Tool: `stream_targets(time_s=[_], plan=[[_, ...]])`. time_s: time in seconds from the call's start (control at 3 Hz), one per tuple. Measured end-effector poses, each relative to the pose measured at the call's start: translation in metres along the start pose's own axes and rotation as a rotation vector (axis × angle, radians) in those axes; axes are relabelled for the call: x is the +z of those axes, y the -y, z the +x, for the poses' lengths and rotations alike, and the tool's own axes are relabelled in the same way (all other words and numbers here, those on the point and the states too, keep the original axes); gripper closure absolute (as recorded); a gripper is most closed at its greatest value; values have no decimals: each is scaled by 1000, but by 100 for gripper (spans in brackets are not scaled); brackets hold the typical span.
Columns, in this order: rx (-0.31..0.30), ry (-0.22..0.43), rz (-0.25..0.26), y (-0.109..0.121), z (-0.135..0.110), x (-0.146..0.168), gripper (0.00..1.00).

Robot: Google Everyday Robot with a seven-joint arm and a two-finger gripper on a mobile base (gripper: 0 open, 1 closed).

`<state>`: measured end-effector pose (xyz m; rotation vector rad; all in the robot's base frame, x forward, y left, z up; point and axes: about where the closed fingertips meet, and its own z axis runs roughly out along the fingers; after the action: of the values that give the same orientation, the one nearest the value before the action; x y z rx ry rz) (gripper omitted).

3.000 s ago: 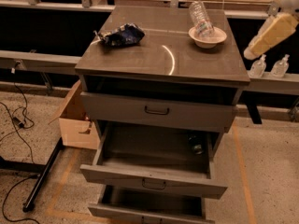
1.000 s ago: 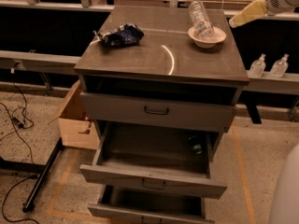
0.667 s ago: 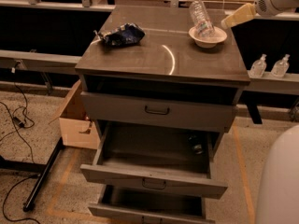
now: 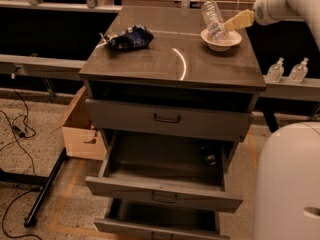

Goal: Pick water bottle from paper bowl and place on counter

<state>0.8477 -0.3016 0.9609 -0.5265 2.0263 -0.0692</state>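
Observation:
The water bottle (image 4: 214, 18) is clear with a coloured label band. It stands tilted in the off-white paper bowl (image 4: 221, 40) at the back right of the dark counter (image 4: 170, 59). My gripper (image 4: 236, 21) is yellowish on a white arm and reaches in from the upper right. Its tip is right beside the bottle's right side, just above the bowl's rim. I cannot tell whether it touches the bottle.
A crumpled blue chip bag (image 4: 129, 36) lies at the counter's back left. Two small spout-top bottles (image 4: 286, 70) stand on a ledge to the right. Two lower drawers (image 4: 165, 176) hang open. A cardboard box (image 4: 80, 129) sits on the floor to the left. My white body (image 4: 287, 184) fills the lower right.
My gripper has moved left from beyond the counter's right edge to just beside the bottle. The bottle and the bowl have not moved.

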Motion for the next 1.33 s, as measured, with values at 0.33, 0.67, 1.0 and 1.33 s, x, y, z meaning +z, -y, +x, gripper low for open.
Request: stream_targets(time_s=[0.33, 0.67, 1.0, 1.33], plan=[[1, 42, -25, -15, -12, 29, 0], [19, 74, -45, -28, -25, 52, 0], [16, 90, -64, -42, -32, 72, 0], [-6, 93, -72, -51, -33, 88, 0]])
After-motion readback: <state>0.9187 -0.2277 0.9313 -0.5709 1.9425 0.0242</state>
